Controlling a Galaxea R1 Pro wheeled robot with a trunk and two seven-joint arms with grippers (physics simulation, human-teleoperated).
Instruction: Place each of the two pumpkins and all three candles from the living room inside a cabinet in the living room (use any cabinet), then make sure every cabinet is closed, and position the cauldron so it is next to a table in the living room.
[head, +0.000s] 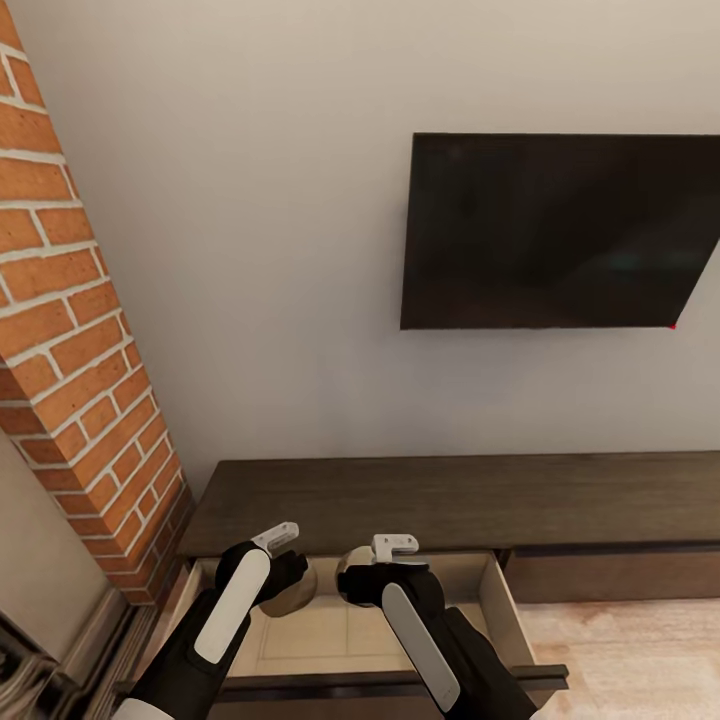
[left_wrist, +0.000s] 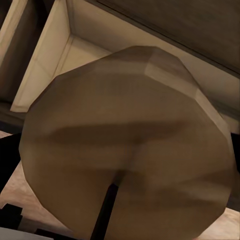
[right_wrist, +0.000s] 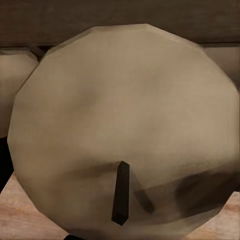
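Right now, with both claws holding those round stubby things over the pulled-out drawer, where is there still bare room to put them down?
The open drawer of the cabinet shows a bare pale floor between its side walls, under and in front of the two candles. The cabinet's long dark top is also bare, below the TV. It is crowded at the drawer's back edge, where the left gripper and right gripper hang side by side.

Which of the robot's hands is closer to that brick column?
Left. The left hand hangs over the open drawer's end nearest the brick column; the right hand is farther along, toward the TV.
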